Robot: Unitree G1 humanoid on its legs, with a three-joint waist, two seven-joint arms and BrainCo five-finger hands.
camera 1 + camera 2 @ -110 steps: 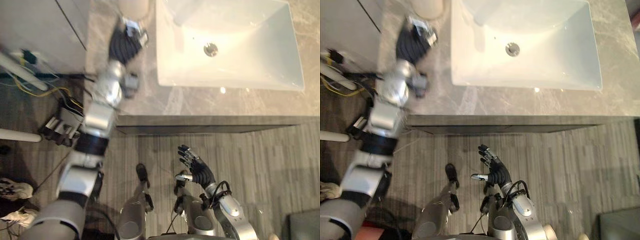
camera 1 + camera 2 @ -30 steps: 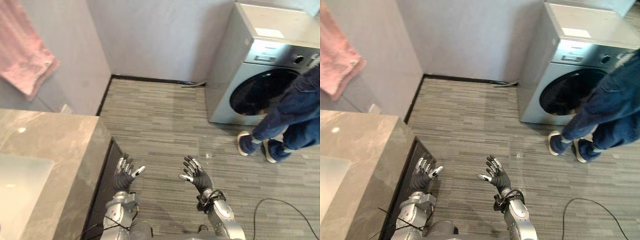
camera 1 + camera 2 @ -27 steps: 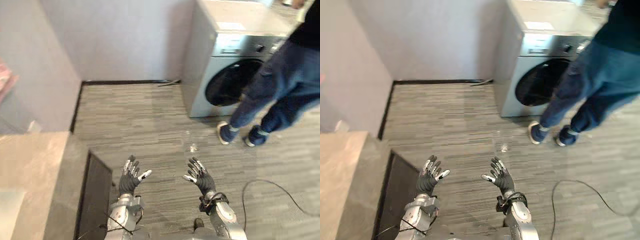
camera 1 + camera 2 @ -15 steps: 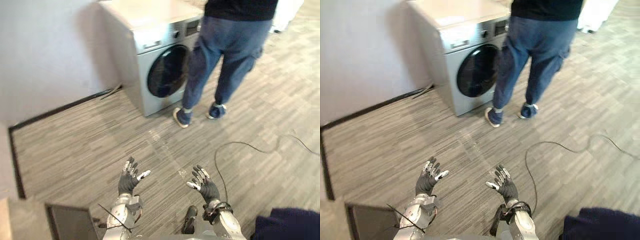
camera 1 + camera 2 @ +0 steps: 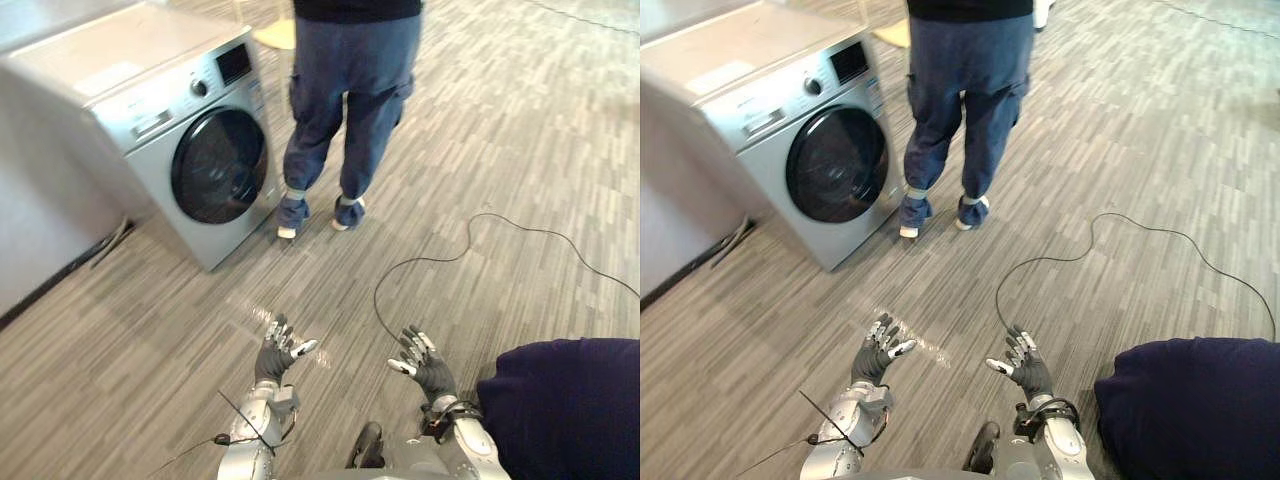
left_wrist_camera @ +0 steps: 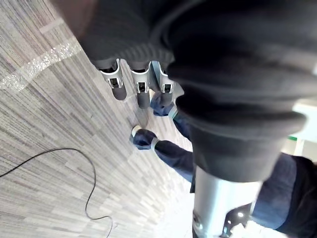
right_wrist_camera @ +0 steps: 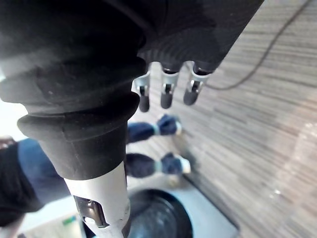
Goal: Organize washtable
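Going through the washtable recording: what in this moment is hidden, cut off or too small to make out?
Person: eye views, the top edge cuts off nearly everything above the waist.
Dark blue mass: eye views, cut by the lower right corner; what it is cannot be told.
Washing machine drum: eye views, the dark door glass hides the inside.
Control panel markings: too small to read.
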